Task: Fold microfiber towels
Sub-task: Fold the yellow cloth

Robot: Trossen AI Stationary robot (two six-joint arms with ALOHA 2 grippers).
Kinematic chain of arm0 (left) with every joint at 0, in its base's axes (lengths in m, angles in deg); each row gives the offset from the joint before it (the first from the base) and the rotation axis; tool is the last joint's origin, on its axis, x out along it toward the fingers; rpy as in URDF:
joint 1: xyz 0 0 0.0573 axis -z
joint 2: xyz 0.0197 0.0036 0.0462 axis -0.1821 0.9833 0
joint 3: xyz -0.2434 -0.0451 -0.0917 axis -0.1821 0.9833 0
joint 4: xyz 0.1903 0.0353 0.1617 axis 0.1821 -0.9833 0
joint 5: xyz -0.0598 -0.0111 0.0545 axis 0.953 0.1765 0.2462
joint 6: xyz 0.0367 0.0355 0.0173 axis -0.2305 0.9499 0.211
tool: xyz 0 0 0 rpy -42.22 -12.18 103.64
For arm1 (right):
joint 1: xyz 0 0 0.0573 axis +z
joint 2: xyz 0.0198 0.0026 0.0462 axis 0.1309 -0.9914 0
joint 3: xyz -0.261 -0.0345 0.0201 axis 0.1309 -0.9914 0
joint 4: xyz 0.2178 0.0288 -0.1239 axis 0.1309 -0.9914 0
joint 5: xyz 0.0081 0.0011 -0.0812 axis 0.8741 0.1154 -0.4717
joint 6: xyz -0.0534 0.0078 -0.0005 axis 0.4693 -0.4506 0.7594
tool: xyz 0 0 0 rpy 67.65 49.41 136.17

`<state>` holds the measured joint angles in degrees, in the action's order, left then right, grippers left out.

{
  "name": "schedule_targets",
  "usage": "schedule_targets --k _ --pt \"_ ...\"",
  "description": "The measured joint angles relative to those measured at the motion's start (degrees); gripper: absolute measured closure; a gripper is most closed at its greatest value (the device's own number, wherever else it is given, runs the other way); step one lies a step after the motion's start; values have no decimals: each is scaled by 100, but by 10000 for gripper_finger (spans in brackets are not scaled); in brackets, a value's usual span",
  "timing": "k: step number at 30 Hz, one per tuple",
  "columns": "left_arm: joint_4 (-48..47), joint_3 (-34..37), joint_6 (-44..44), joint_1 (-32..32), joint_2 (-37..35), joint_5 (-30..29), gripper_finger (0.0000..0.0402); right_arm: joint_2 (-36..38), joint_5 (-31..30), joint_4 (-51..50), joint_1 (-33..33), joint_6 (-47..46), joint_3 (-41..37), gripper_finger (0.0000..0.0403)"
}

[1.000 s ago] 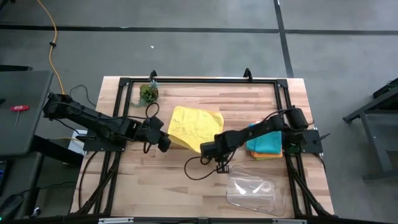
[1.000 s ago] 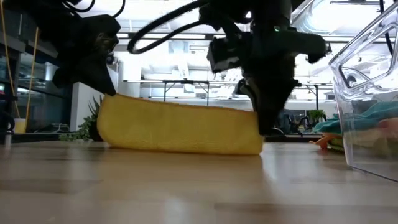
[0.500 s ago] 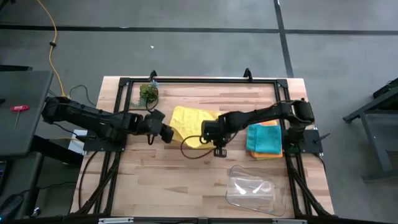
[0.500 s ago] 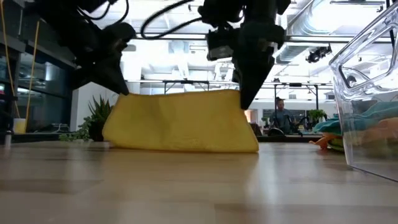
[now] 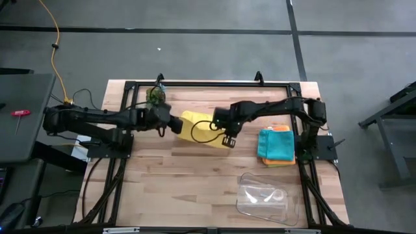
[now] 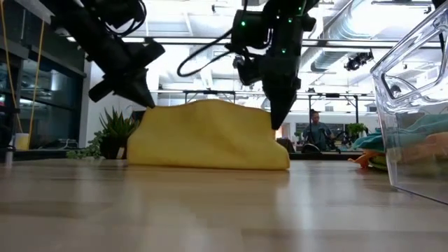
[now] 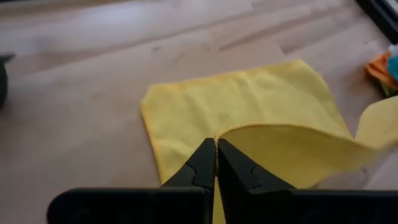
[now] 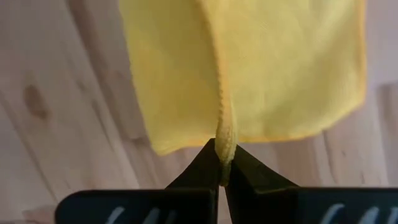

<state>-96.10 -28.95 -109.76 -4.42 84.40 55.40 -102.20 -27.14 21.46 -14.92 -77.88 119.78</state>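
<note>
At the back middle of the worktop (image 5: 162,182), the left gripper (image 5: 174,124) is clamped tight on one edge of the yellow towel (image 5: 198,129), lifting it above the half that lies flat on the wood. Just to its right, the right gripper (image 5: 217,119) is pinched closed on the same raised edge, so the cloth arches between the two. Farther right lies the teal towel (image 5: 277,144) on top of an orange towel (image 5: 281,129), with the clear tray (image 5: 263,197) nearer the front.
</note>
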Motion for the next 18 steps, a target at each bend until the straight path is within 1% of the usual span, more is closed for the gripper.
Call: schedule_targets --k 5,8,11,15,18 --pt "45 0 115 -202 0 -2 402 0 -105 -326 -158 -290 -2 403" --pt "52 0 166 -254 14 -2 401 -2 -104 -357 -200 -542 -2 403" --pt "101 0 208 -261 105 31 401 -4 -98 -367 -203 -746 -2 403" --pt "188 0 162 -250 324 170 401 -4 -87 -367 -197 -763 -2 403" --pt "196 2 166 -221 484 166 401 -4 -163 -367 -194 -895 -2 403"
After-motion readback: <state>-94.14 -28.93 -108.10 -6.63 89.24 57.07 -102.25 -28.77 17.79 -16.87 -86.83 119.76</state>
